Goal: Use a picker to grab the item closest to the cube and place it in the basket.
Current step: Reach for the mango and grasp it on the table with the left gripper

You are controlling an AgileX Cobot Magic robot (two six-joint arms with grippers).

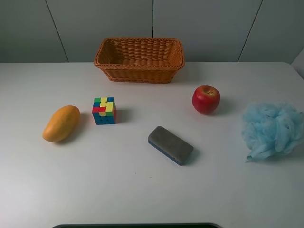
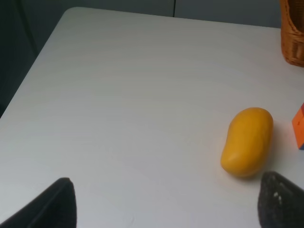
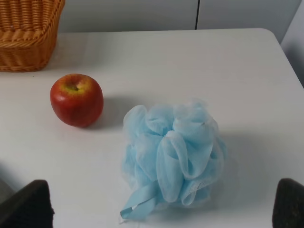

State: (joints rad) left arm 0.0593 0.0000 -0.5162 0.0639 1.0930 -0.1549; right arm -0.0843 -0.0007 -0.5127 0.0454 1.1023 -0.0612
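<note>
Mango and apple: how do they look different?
The mango is orange-yellow; the apple is red. The mango is long and lies on its side; the apple is round and sits stem dimple up. The mango lies just left of the cube; the apple sits farther off, on the cube's right. Both are fruit resting on the white table, outside the basket.

Mango (image 1: 61, 123) open three sides; cube (image 1: 104, 110) near; tabletop to basket (image 1: 139, 71) unobstructed.

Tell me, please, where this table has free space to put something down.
Widest bare patch: the near side of the table, in front of mango, cube and eraser. Left of the basket is bare too. Tightest: between mango and cube.
</note>
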